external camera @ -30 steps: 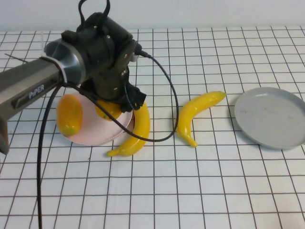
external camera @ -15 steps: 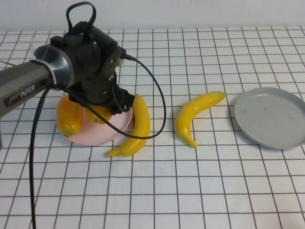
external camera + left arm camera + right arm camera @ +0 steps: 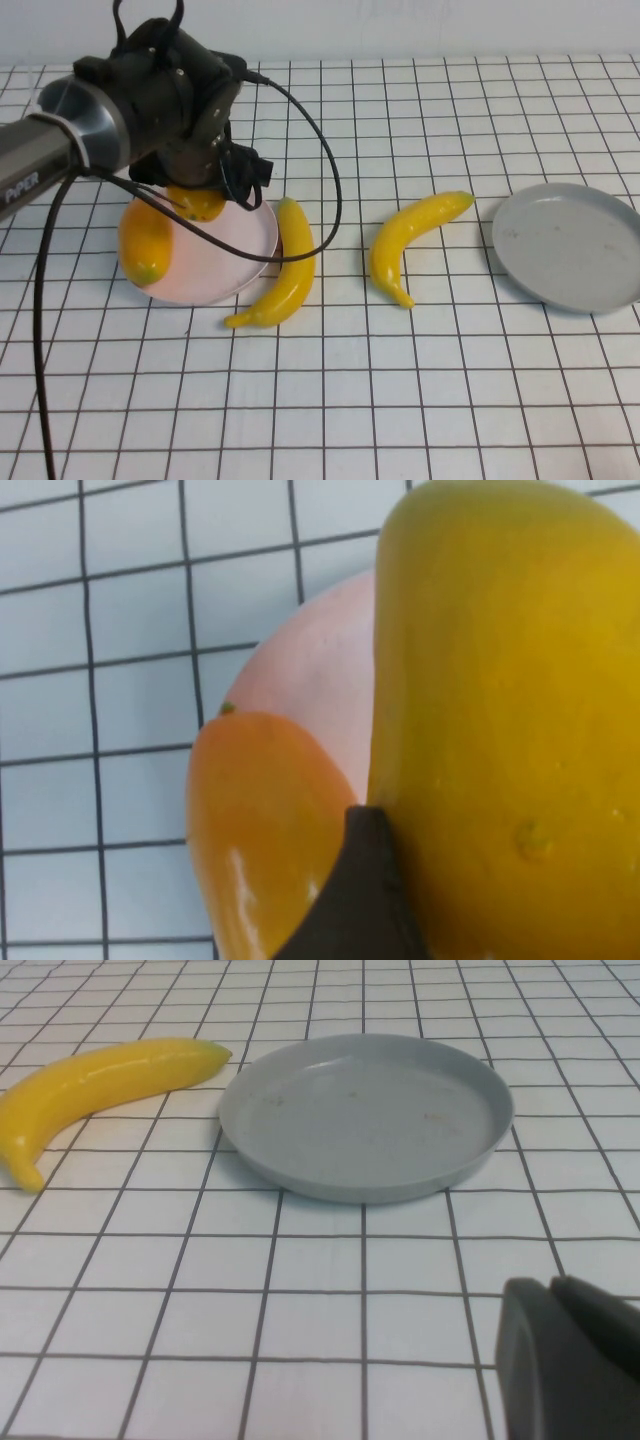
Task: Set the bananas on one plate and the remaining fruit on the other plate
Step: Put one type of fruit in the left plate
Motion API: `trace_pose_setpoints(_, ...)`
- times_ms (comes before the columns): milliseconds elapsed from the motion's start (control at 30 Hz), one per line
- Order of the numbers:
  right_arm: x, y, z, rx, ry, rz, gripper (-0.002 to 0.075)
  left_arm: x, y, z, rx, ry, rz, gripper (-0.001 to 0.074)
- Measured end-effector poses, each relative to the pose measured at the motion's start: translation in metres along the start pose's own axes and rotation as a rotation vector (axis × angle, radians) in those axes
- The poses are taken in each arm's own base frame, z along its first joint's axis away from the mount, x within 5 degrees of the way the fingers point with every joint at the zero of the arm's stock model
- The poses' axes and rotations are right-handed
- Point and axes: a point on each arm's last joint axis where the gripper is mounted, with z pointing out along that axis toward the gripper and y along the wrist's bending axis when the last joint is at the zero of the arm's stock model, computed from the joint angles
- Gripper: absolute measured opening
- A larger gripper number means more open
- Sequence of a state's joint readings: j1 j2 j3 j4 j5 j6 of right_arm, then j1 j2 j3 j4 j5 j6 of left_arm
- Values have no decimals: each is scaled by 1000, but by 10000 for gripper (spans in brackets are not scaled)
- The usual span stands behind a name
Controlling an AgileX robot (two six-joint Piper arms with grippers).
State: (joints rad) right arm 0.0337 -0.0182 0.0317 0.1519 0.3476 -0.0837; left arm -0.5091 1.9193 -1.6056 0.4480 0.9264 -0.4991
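My left gripper [image 3: 203,190] hangs over the back of the pink plate [image 3: 238,268], shut on an orange-yellow mango-like fruit [image 3: 197,205]. In the left wrist view that fruit [image 3: 500,680] fills the space beside one dark finger [image 3: 360,900]. A second such fruit [image 3: 145,240] lies on the plate's left rim. One banana [image 3: 285,268] lies against the plate's right edge, another [image 3: 410,238] at mid-table. The grey plate [image 3: 568,245] sits bare at the right. My right gripper [image 3: 565,1360] is shut, low over the table near the grey plate [image 3: 365,1120].
The left arm's black cable [image 3: 320,150] loops down over the table beside the pink plate. White gridded tabletop [image 3: 400,400] stretches across the front. In the right wrist view a banana [image 3: 95,1075] lies to the left of the grey plate.
The left arm has moved left and toward the back, carrying the fruit from the plate's right part to above its back part. Bananas, plates and right gripper stayed put.
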Motion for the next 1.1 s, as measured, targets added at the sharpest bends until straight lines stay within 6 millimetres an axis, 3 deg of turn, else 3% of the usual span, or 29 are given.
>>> trace_pose_setpoints(667, 0, 0, 0, 0, 0, 0, -16, 8, 4, 0, -4, 92, -29, 531)
trace_pose_setpoints(767, 0, 0, 0, 0, 0, 0, -16, 7, 0, 0, 52, 93, 8, 562)
trace_pose_setpoints(900, 0, 0, 0, 0, 0, 0, -16, 7, 0, 1, 81, 89, 25, 664)
trace_pose_setpoints(1100, 0, 0, 0, 0, 0, 0, -17, 6, 4, 2, 64, 84, 27, 668)
